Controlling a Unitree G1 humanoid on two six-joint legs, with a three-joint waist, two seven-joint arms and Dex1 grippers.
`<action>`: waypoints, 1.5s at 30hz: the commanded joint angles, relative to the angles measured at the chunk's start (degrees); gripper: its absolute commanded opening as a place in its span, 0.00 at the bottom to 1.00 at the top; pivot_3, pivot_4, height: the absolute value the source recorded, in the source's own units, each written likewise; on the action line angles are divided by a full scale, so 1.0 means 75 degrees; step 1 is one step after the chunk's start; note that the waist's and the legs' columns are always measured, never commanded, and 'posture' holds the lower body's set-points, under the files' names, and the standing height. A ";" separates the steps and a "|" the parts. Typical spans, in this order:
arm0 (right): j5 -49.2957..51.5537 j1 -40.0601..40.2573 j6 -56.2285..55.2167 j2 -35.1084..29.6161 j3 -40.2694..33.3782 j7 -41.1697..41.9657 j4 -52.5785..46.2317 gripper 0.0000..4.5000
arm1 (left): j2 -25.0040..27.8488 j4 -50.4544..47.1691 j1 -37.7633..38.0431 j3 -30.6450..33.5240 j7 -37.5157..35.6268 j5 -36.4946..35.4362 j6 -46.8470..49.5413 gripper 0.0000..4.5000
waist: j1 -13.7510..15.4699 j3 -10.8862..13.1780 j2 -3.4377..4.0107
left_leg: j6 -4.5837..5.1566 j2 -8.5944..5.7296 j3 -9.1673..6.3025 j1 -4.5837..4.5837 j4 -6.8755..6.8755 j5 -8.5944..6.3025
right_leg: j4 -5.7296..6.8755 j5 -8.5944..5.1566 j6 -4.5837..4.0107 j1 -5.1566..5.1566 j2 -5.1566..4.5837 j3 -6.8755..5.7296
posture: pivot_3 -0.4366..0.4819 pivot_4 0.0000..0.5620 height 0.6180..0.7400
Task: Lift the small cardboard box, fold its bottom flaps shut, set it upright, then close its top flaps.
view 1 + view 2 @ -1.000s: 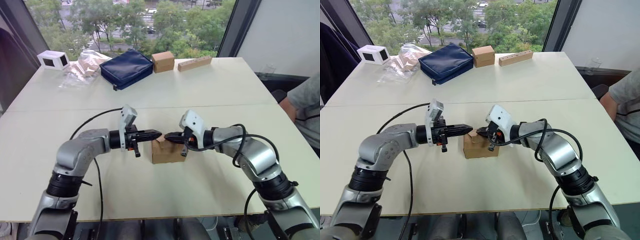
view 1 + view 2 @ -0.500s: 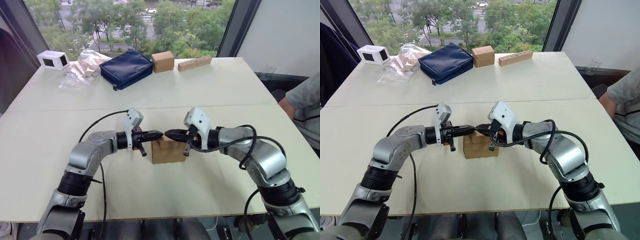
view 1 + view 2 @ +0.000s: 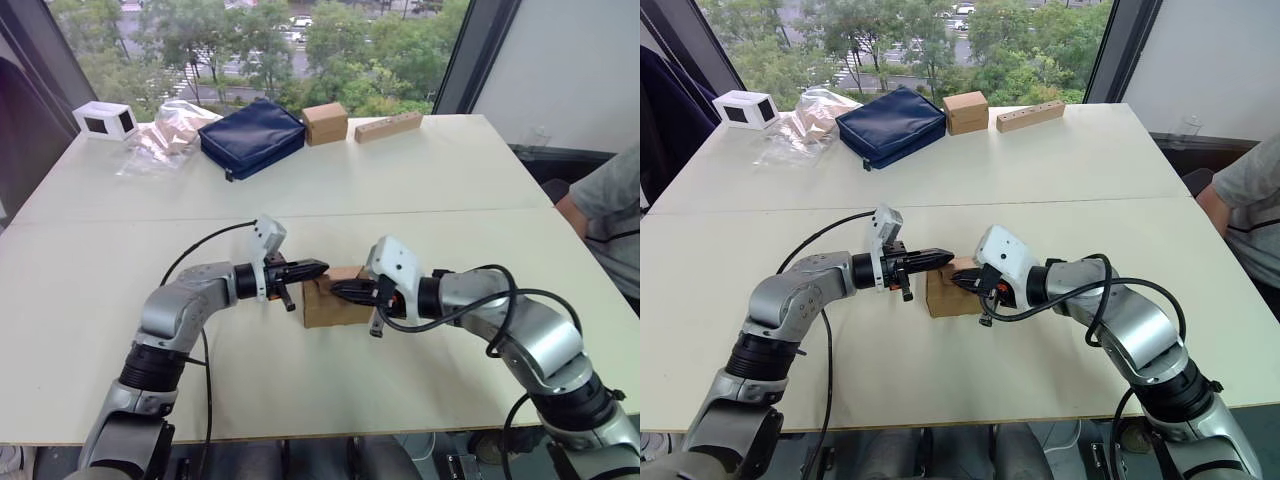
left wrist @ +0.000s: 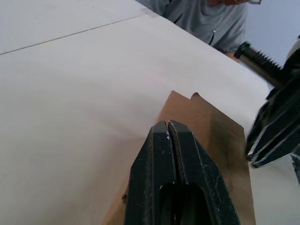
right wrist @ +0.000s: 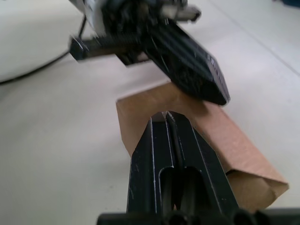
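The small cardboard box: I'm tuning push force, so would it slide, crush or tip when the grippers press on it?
The small cardboard box looks like thin corrugated board, so probably light and prone to sliding on the smooth table. Its flaps likely flex under the shut left gripper and right gripper. It sits low, so tipping seems unlikely.

The small cardboard box (image 3: 335,303) is plain brown, unprinted. Both hands' fingers (image 4: 174,164) are black. The desk (image 3: 420,180) is cream; the pouch (image 3: 252,135) at its far edge, navy.
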 commanded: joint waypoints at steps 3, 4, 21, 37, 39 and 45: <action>-0.0292 -0.0011 -0.0390 -0.0118 0.0133 0.0107 0.0039 0.00 | -0.0013 -0.0255 -0.0076 0.0327 0.0135 -0.0263 0.0178 0.00 | 0.0007 0.0000 0.0000 | 0.0000 0.0000 -0.0001 0.0000 0.0000 0.0000 | 0.0000 0.0000 0.0000 0.0001 -0.0001 0.0000 | 0.48 0.27 1.00; -0.0329 -0.0006 -0.0417 -0.0118 0.0148 0.0114 0.0061 0.00 | -0.0010 -0.0261 -0.0071 0.0327 0.0143 -0.0270 0.0183 0.00 | 0.0007 0.0000 0.0000 | 0.0000 0.0000 0.0000 0.0000 0.0000 0.0000 | 0.0000 0.0000 0.0000 0.0001 -0.0001 0.0000 | 0.48 0.27 1.00; -0.0361 -0.0077 -0.0240 0.0325 -0.0073 -0.0095 0.0463 0.00 | 0.0129 -0.0448 0.0127 -0.0004 -0.0029 -0.0058 0.0034 0.00 | 0.0004 0.0000 0.0000 | 0.0000 0.0000 -0.0001 0.0000 0.0000 0.0000 | 0.0000 0.0000 0.0000 0.0001 -0.0001 0.0000 | 0.48 0.27 1.00; -0.0287 -0.0297 0.0231 0.0309 -0.0021 -0.0112 0.0461 0.00 | 0.0241 -0.0443 0.0122 -0.0246 -0.0219 0.0269 -0.0310 0.00 | 0.0006 0.0000 0.0000 | 0.0000 0.0000 -0.0001 0.0000 0.0000 0.0000 | -0.0002 0.0000 0.0000 0.0002 -0.0001 0.0000 | 0.48 0.27 1.00; -0.0257 -0.0326 0.0253 0.0344 -0.0058 -0.0122 0.0452 0.00 | 0.0229 -0.0417 0.0112 -0.0224 -0.0179 0.0297 -0.0354 0.00 | 0.0007 0.0000 0.0000 | 0.0000 0.0000 -0.0001 0.0001 0.0000 0.0000 | -0.0002 0.0000 0.0000 0.0002 -0.0001 -0.0001 | 0.48 0.27 1.00; -0.0087 -0.0270 0.0365 0.0299 -0.0204 -0.0085 0.0330 0.00 | 0.0258 -0.0419 0.0109 -0.0290 -0.0192 0.0472 -0.0549 0.00 | 0.0007 0.0000 0.0000 | 0.0000 -0.0001 -0.0001 0.0000 0.0000 0.0000 | -0.0002 0.0000 0.0000 0.0002 -0.0001 -0.0001 | 0.48 0.27 1.00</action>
